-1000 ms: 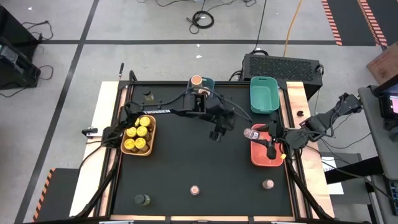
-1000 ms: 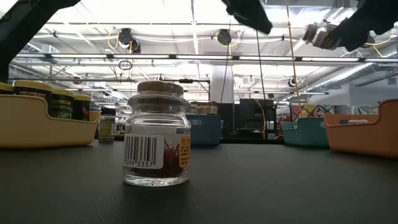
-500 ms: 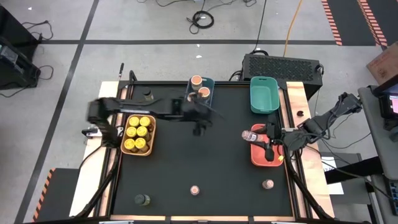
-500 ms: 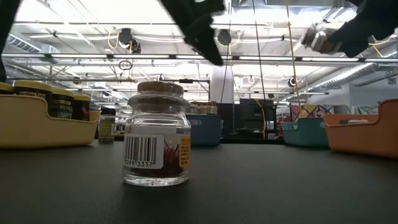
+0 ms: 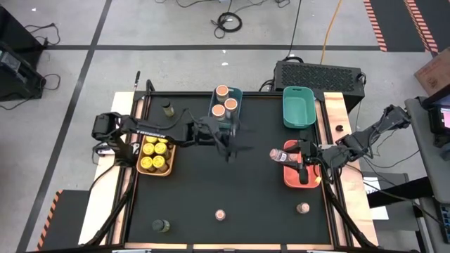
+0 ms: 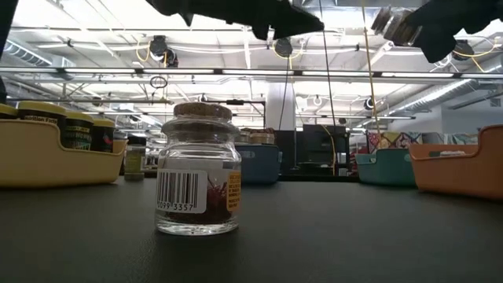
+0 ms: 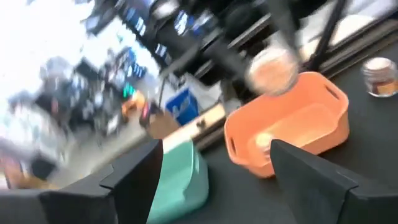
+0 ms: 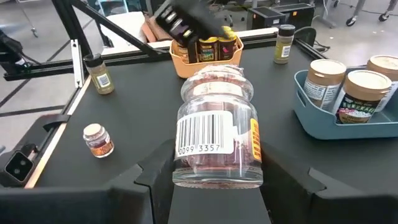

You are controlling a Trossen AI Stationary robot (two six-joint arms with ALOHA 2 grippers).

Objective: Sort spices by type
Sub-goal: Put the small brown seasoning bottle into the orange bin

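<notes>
Jars of spice lie spread over the black table (image 5: pixel 232 190), one of them lifted in the air.
From the left: six yellow-lidded jars (image 5: pixel 155 154) fill the yellow bin (image 5: pixel 171 156); two dark jars, one (image 5: pixel 167 108) at the far edge and one (image 5: pixel 161 225) at the near; three tan-topped jars (image 5: pixel 223 102) in the blue bin (image 5: pixel 237 93); the left gripper (image 5: pixel 228 152) open and empty mid-table; a cork-topped jar (image 5: pixel 221 214) near the front; the right gripper (image 5: pixel 294 157) clamped on a clear jar (image 8: pixel 216 127) over the orange bin's (image 5: pixel 293 179) edge; another cork-topped jar (image 5: pixel 303 208).
</notes>
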